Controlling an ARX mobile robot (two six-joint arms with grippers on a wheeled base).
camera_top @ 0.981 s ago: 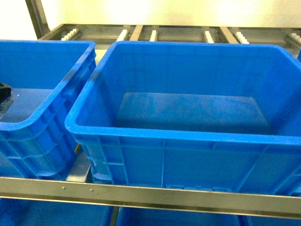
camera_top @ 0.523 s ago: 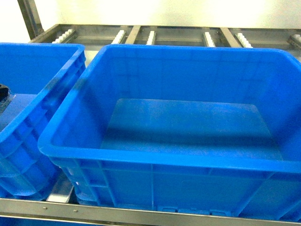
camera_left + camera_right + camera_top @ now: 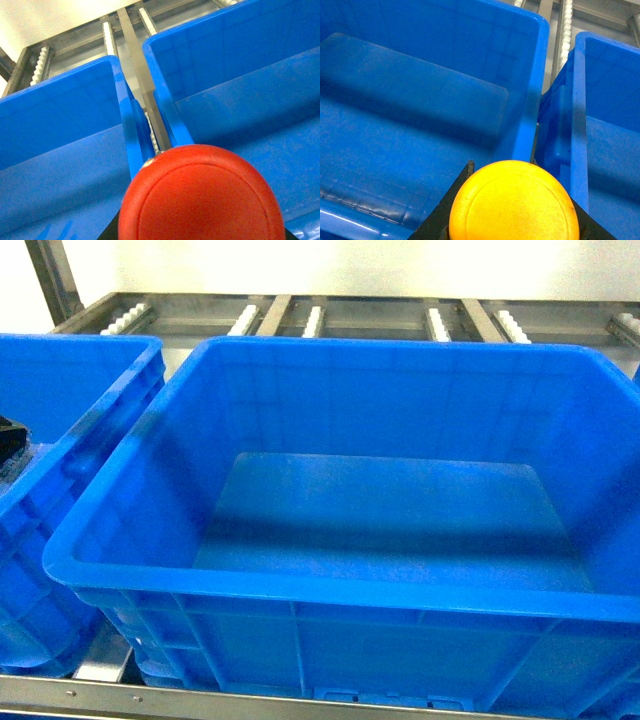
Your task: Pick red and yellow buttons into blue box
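The blue box (image 3: 300, 585), a deep crate with a thick rim, fills the head view and its floor is bare. Only the tip of my left gripper shows in that view. In the left wrist view a red button (image 3: 200, 200) sits close to the lens in my left gripper (image 3: 200, 225), with a sliver of black finger (image 3: 111, 231) at its lower left. It hangs over the gap beside the box's left wall (image 3: 165, 95). In the right wrist view my right gripper (image 3: 515, 210) is shut on the yellow button (image 3: 515, 200), black fingers (image 3: 447, 205) flanking it, above the box's right wall (image 3: 535, 90).
A second blue crate (image 3: 70, 390) stands to the left of the box, with the tip of my left gripper at the frame edge in front of it. Another blue crate (image 3: 610, 110) stands to the right. The crates rest on a metal roller rack (image 3: 330, 315) with a front rail (image 3: 100, 695).
In the head view the blue box has grown larger and slid left and down, and the left crate has slipped further out of frame. The box stays bare inside.
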